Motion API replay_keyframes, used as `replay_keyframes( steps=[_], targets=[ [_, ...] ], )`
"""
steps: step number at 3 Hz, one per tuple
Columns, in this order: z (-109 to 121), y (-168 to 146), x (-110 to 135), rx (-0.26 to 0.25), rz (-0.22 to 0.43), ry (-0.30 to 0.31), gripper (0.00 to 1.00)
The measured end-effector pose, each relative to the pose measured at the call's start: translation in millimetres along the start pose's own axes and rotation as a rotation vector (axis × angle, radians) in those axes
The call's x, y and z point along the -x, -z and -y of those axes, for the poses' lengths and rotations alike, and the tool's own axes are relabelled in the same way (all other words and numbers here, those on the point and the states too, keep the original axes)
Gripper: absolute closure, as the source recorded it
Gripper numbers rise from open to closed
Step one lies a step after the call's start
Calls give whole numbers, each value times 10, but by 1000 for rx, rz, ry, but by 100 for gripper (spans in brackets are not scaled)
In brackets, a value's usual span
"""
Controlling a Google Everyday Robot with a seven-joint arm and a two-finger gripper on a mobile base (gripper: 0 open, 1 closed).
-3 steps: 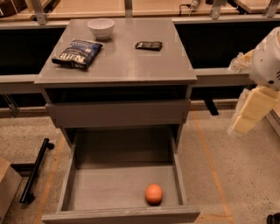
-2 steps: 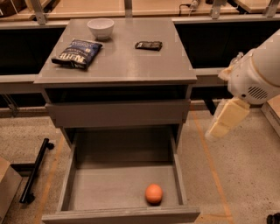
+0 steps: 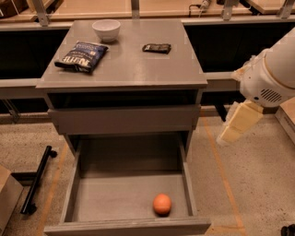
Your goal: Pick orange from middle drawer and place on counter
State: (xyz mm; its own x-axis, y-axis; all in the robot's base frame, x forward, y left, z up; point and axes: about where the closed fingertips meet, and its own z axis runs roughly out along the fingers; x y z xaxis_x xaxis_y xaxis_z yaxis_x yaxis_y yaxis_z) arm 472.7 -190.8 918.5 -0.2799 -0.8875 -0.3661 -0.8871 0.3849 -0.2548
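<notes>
The orange (image 3: 162,203) lies in the open middle drawer (image 3: 72,190), near its front right corner. The drawer is pulled far out of the grey cabinet. The counter (image 3: 138,67) is the cabinet's flat grey top. My gripper (image 3: 236,124), cream-coloured on a white arm, hangs at the right of the cabinet, at about the height of the shut upper drawer. It is apart from the cabinet, well above and to the right of the orange, and holds nothing that I can see.
On the counter stand a white bowl (image 3: 106,29), a dark chip bag (image 3: 82,56) and a small dark wrapped bar (image 3: 156,47). A black bar stand (image 3: 37,179) and a cardboard box (image 3: 7,198) are on the floor at left. Pale wooden tabletops (image 3: 92,7) run behind.
My gripper has moved left and slightly down, closer to the cabinet's right side. The orange and the drawer have not moved.
</notes>
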Motion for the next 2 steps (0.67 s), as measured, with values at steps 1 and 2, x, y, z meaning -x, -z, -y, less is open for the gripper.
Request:
replay_keyframes(
  steps=[1,2],
  targets=[
    [-53,-361,-34,49,-8,-19,0],
    [-124,-798,-56,98,3,-36,0]
  ],
)
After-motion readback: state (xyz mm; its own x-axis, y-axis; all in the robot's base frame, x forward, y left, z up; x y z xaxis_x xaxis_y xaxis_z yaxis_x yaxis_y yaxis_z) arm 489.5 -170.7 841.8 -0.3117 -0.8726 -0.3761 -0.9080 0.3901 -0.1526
